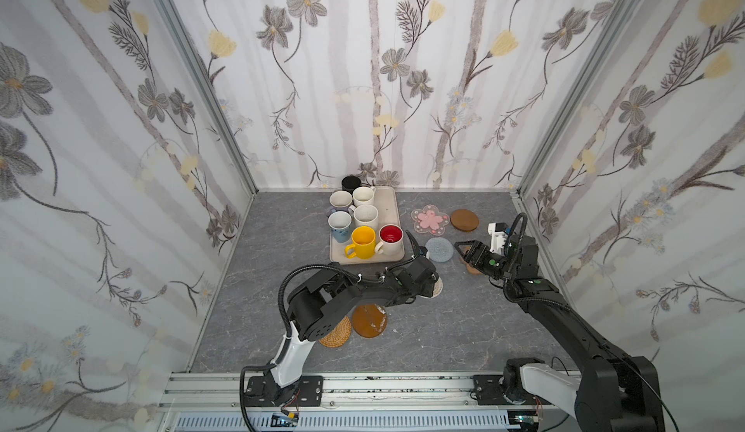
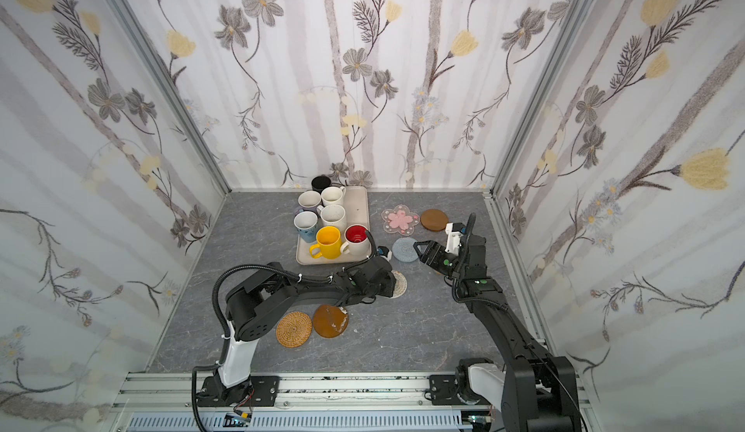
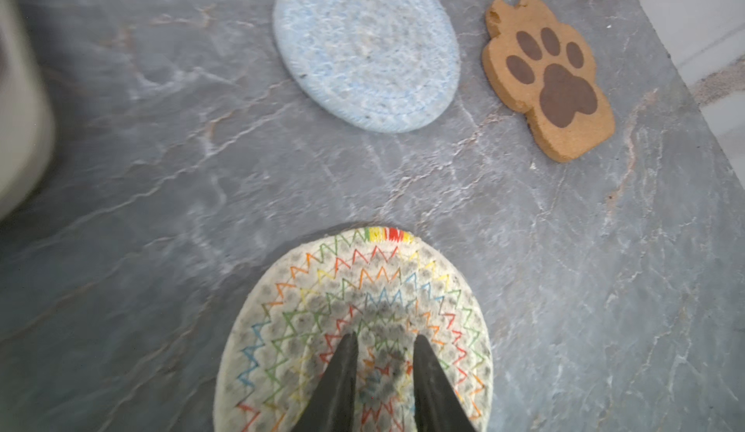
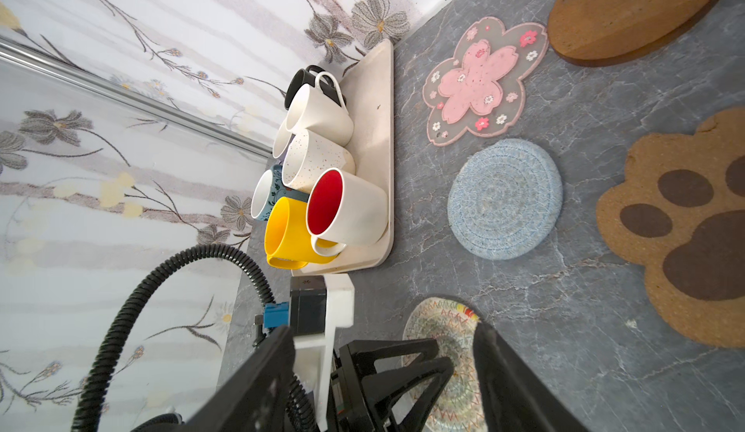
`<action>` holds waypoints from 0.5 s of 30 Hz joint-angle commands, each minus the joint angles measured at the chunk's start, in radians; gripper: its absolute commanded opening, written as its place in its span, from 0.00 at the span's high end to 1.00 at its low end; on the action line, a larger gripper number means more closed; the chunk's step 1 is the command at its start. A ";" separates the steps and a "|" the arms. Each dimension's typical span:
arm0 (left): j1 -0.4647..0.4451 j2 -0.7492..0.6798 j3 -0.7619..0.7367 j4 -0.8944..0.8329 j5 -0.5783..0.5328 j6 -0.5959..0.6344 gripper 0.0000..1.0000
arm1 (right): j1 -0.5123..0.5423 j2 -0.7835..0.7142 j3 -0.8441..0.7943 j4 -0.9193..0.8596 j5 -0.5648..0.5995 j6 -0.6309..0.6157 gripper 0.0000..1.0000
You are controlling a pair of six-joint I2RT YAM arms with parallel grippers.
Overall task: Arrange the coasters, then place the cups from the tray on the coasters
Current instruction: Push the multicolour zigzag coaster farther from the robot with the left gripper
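Left gripper [image 3: 385, 339] is down on the beige woven coaster [image 3: 354, 289], right gripper [image 4: 383, 327] spread wide, gripping nothing!
Left fingers sit a sliver apart, tips on that round coiled-rope mat with rainbow zigzag stitching. In a top view, the grey-blue woven coaster [image 1: 439, 249] sits at its twelve o'clock, the cork-grained paw coaster [image 3: 550, 83] near two, and the smooth low-rimmed tray [image 1: 389, 204] packed with glossy cups [image 1: 363, 240] at eleven.

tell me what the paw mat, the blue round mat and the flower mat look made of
The paw mat: likely cork, matt and grainy tan with darker printed pads.
The blue round mat: woven cotton cord or yarn, seemingly; soft, coiled in rings.
The flower mat: probably silicone or soft plastic, translucent rim, smooth pink petals; which is unclear.
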 commanded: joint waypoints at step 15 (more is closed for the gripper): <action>-0.015 0.035 0.204 -0.068 0.034 0.027 0.47 | -0.091 -0.008 -0.013 -0.026 -0.005 0.007 0.25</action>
